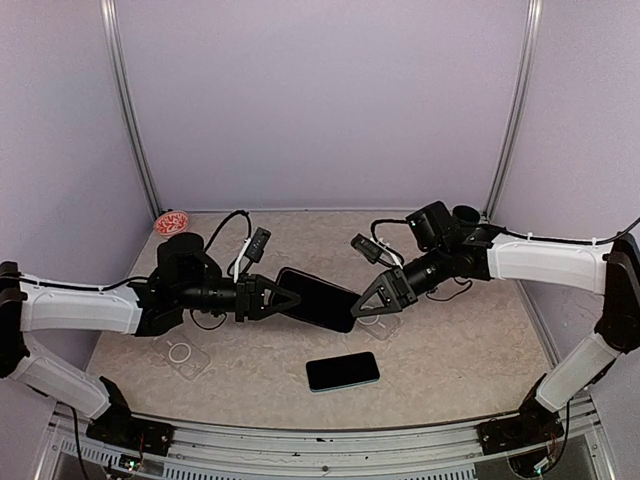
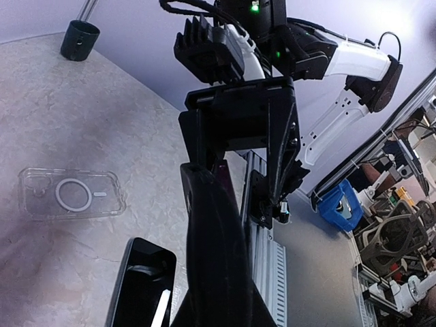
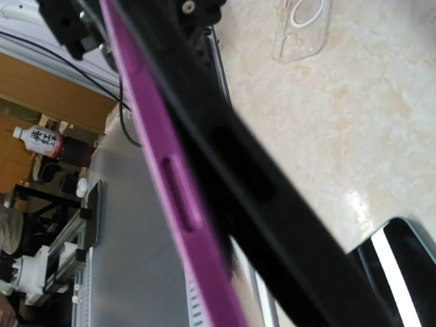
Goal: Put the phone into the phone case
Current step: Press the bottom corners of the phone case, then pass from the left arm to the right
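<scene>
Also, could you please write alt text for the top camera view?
Two robot arms meet in the middle at a dark phone case: the left fingers are shut on its left end, the right fingers sit at its right end. A phone lies flat on the table nearer the camera, and a clear case lies beside the left arm.

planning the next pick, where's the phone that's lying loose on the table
Top view: the loose phone lies flat on the table, front and centre, just nearer the arm bases than the held phone case and the right gripper.
</scene>
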Available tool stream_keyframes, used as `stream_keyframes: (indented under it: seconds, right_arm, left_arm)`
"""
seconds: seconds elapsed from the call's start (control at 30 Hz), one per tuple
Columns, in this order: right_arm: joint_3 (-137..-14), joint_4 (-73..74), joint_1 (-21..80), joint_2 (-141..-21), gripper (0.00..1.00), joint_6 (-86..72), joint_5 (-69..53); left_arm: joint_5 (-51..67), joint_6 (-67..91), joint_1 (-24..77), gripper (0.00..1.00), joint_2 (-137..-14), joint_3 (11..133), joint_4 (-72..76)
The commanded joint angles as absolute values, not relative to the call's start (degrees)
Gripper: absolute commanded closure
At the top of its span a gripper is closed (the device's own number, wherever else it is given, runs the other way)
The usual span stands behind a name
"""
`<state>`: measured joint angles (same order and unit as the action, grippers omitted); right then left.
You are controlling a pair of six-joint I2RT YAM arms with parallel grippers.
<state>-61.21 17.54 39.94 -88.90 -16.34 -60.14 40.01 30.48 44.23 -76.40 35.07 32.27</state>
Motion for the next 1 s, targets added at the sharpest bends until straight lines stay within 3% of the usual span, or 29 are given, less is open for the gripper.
stream_keyframes:
  seconds: [0.0,0.3,0.77,0.97]
  right_arm:
    - [-63.73,16.70,39.84,-85.11,0.41,-12.27,-58.35]
    - [-66.53,23.39,39.83,-87.39,0.40,-7.48,-52.41]
    - [-64.07,19.37,44.15,-89.51,0.40,-7.03,-55.69]
    - [-63.19,17.26,49.53,-92.13,0.46,-7.91,-56.77]
  left_arm:
    - [47.31,24.20,44.68,1.00,-78.13,38.75,22.78]
    - [52.55,18.52,45.61,1.00,-86.42,44.10,15.55]
    - [54.20,16.88,48.79,1.00,-83.70,43.67,14.59]
    - [54.47,16.70,49.84,1.00,-82.95,43.81,14.05]
